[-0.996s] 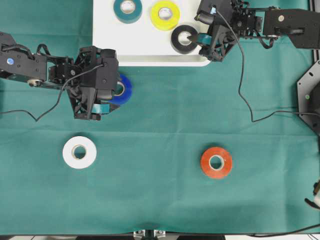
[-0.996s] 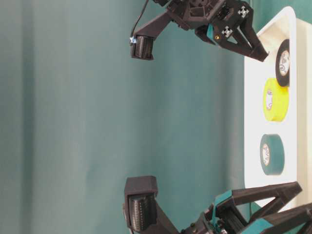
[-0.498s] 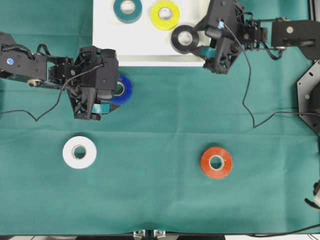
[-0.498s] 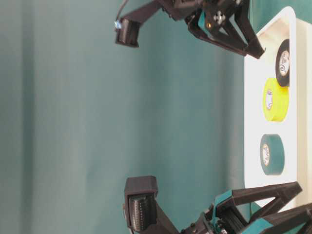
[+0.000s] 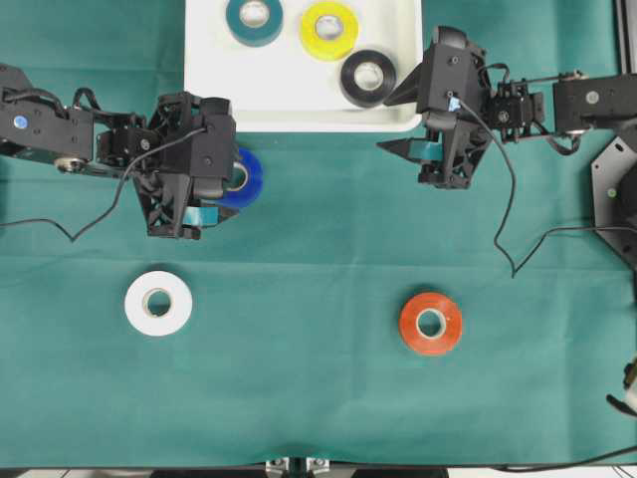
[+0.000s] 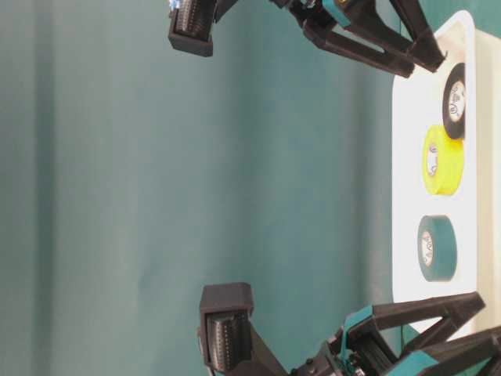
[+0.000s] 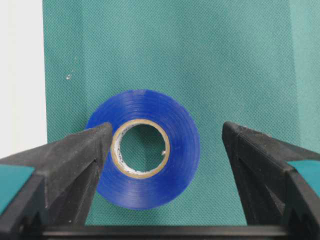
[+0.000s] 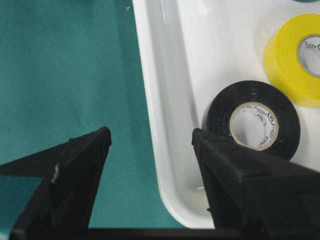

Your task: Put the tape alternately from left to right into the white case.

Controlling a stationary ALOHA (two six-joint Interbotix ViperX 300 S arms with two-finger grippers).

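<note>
The left gripper [image 5: 206, 204] stands wide open above the blue roll [image 7: 145, 148], its fingers [image 7: 62, 165] apart on either side and gripping nothing; from the wrist view one finger overlaps the roll's edge, but whether it touches I cannot tell. The right gripper [image 5: 400, 119] is also spread wide and empty, one finger over the case's [image 5: 299, 105] corner and the other over the cloth [image 5: 318, 259] just outside the rim.

The left arm reaches in level from the left edge, its gripper pointing down at the cloth. The right arm comes in from the right edge, with the hand hanging beside the case's near right corner.

Three rolls lie flat in the case: teal [image 5: 254, 20], yellow [image 5: 328, 30] and black [image 5: 367, 78], the black one nearest the right gripper and close to the rim. The blue roll lies flat on the cloth just below the case's left end, half hidden under the left hand in the overhead view. The white roll [image 5: 158, 303] and the orange-red roll [image 5: 430, 323] lie flat on the cloth, well apart from each other and from the case. All show pale cardboard cores.
</note>
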